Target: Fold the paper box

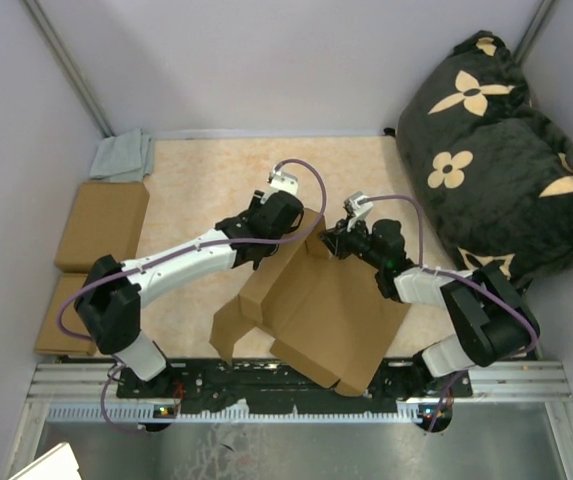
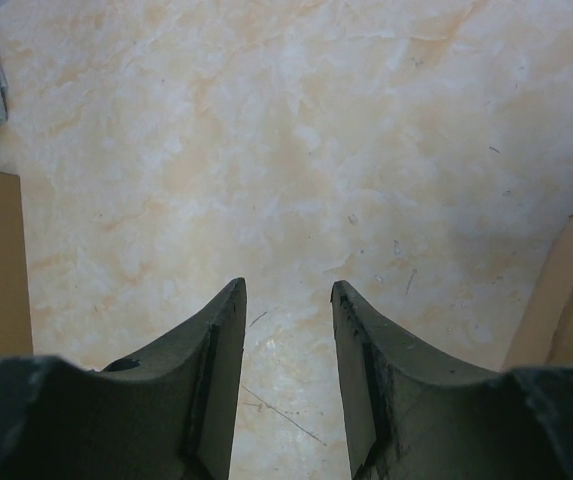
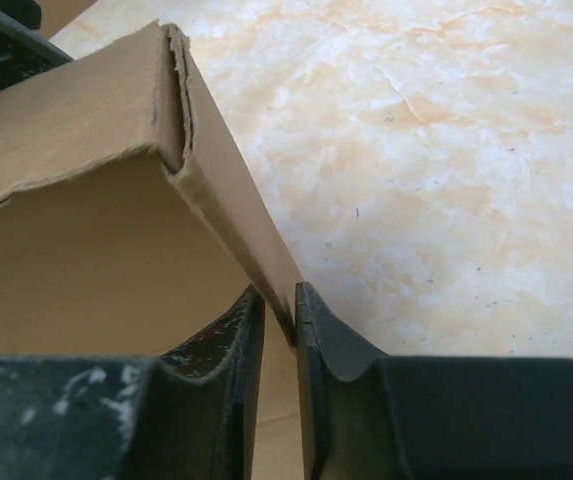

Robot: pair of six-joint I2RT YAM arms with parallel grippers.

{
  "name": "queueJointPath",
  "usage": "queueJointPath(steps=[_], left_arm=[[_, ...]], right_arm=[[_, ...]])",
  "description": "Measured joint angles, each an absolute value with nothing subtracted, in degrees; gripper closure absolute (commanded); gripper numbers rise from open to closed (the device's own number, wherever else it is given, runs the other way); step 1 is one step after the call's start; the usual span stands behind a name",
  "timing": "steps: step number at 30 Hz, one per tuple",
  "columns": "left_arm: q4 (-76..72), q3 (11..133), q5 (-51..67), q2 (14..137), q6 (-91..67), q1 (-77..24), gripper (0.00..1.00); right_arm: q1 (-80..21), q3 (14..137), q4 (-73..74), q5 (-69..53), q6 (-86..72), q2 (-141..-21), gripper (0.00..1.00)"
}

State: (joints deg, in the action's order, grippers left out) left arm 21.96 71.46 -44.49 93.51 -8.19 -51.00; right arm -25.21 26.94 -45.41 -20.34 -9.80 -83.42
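The plain brown corrugated cardboard paper box sits half-formed at about 6 o'clock on the pale marbled tabletop, just ahead of the arm bases. One side wall is raised, and the broad panels slant rather than lie flat. The right gripper is nearly closed at the thin edge of a raised wall at the box's 12 o'clock corner. I judge it is about to grip that wall so a neighbouring flap can be brought round, though I cannot quite tell how hard the pads will press. The left gripper hovers just beside the same corner, fingers moderately apart with only bare tabletop between them — free to push or catch a flap. The box shows nothing inside but its own cardboard. Two smaller closed brown cardboard boxes lie at 9 o'clock, contents hidden. A crumpled grey cloth lies at 11 o'clock and a black cushion with cream flowers at 2 o'clock.
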Motion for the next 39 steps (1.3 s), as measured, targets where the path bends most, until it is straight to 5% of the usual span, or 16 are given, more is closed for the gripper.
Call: queueJointPath(steps=[10, 13, 17, 39], left_arm=[[20.99, 71.44, -43.90, 93.78, -8.19, -52.75, 0.54], [20.97, 71.46, -43.81, 93.82, -8.16, -52.77, 0.54], [20.93, 71.59, -43.51, 93.95, -8.16, -52.77, 0.54], [21.34, 73.10, -46.50, 95.22, -9.10, -52.47, 0.49]], right_arm=[[-25.50, 29.78, -40.51, -21.65, -6.35, -88.27, 0.66], [-25.50, 30.76, -40.18, -22.44, -5.93, -88.79, 0.74], [-25.50, 32.08, -40.12, -22.44, -6.02, -89.76, 1.00], [-32.29, 22.48, -57.14, 0.32, -11.05, -89.80, 1.00]])
